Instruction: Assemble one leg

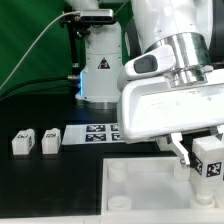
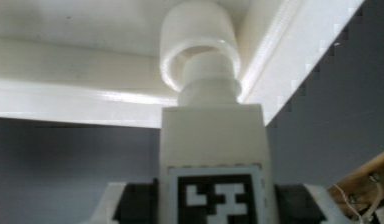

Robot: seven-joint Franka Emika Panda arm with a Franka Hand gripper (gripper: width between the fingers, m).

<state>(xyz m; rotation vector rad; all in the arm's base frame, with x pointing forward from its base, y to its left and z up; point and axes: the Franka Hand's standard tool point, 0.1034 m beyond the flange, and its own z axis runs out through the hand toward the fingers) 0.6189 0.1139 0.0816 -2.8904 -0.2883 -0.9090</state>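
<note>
Closed on the leg point(image 1: 208, 162) from both sides with the gripper point(image 1: 200, 152), tag face outward, at the exterior view's right. Held upright over the near right part of the white top point(image 1: 150, 195). In the wrist view, lined up end-on with a round corner socket point(image 2: 203, 62); seated or just clear, impossible to tell. At the exterior view's left, one loose leg point(image 1: 22, 143) and a second loose leg point(image 1: 50, 140) just beside it on the black table point(image 1: 40, 180), near the marker board point(image 1: 92, 133).
</note>
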